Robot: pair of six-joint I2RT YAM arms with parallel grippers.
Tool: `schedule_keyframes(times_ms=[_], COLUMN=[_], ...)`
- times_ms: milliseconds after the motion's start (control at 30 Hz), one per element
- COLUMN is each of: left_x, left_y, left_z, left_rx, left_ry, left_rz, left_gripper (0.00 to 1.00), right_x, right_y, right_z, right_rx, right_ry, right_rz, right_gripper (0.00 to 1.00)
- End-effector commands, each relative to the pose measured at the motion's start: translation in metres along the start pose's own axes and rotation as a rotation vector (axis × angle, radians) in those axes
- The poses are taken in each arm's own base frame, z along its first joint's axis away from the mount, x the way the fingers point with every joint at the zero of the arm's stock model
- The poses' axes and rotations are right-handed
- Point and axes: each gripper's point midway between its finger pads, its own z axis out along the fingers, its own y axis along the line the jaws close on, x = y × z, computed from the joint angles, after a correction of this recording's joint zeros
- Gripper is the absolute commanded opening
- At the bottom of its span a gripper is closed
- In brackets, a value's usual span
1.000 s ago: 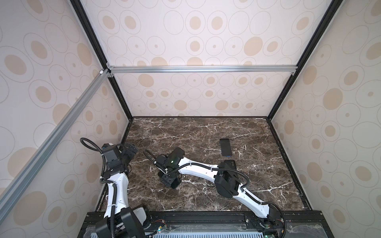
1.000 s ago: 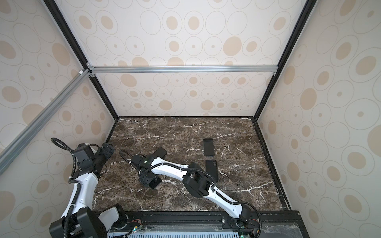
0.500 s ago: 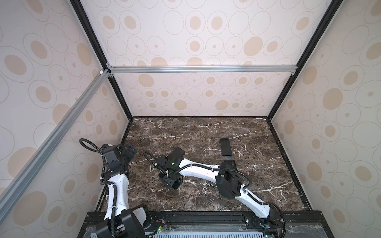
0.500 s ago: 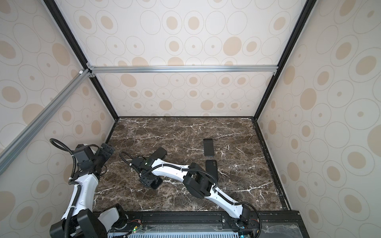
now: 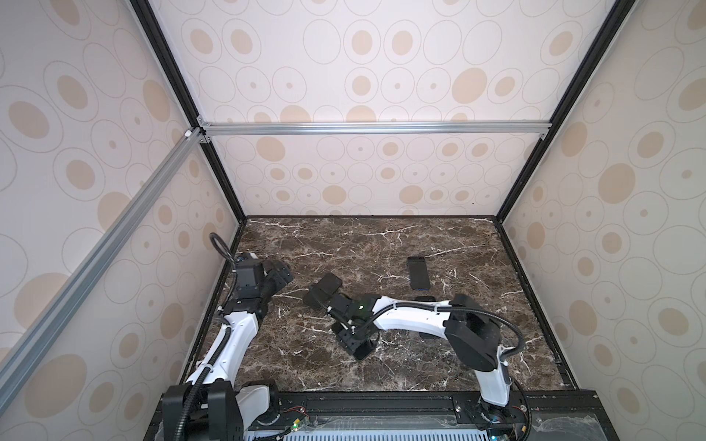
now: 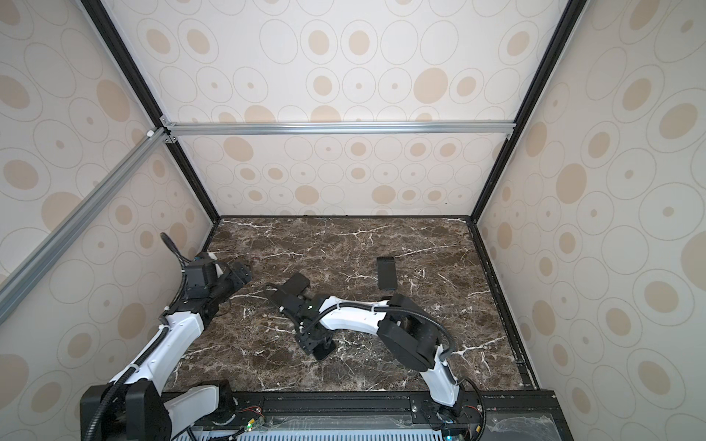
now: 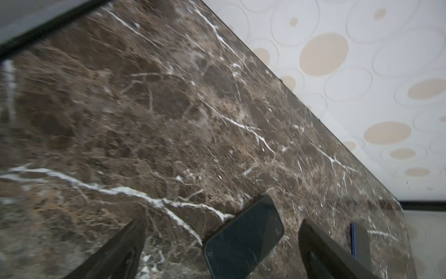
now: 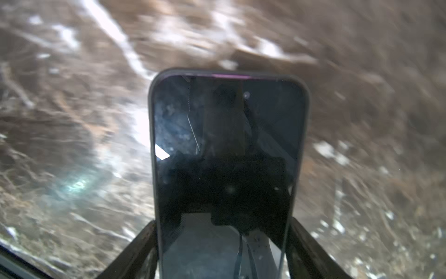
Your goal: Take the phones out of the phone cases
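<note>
Black glossy-screened phone in a dark grey case (image 8: 224, 145) lies screen-up between the fingers (image 8: 142, 246) of the right gripper (image 8: 222, 222). Both fingers press on its long edges: near end clamped, far end sticking out free. The phone is not out yet, and the grey rim runs all round the visible end. In both top views this gripper (image 5: 357, 345) is at the near middle of the brown white-veined marble tabletop (image 5: 382, 244), its arm reaching across from the right. Can't tell whether the cased phone touches the table. The marble around it is blurred in the right wrist view.

Just beyond the right wrist is a dark rounded-rectangle slab (image 5: 327, 287). The left wrist view shows the slab (image 7: 243, 239) with a glossy, scratched face. Phone or bare case, can't tell.

The left gripper (image 5: 280, 277) is left of that, by the left wall, jaws spread wide, nothing in them. Its fingers (image 7: 115, 253) frame the slab without touching.

Farther back, right of centre, a flat dark phone with a blue edge (image 5: 418, 273) lies alone, well apart from both grippers. Behind it is the cream wall panel with tan ovals (image 5: 363, 179).
</note>
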Motion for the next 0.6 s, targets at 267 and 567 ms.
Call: schedule_keyframes(times_ms=[267,567], left_x=[0.079,0.168], left_y=[-0.128,-0.156], left_z=[0.027,0.016], left_rx=[0.356,0.454], left_ry=[0.238,0.421], left_rz=[0.071,0.107], left_gripper=[0.97,0.86], right_x=[-0.031,-0.034], right_y=[-0.048,-0.063], right_z=[-0.015,-0.021], right_rx=[-0.287,-0.34], right_ry=[-0.278,-0.379], right_rz=[0.416,0.494], right_gripper=[0.75,0.76])
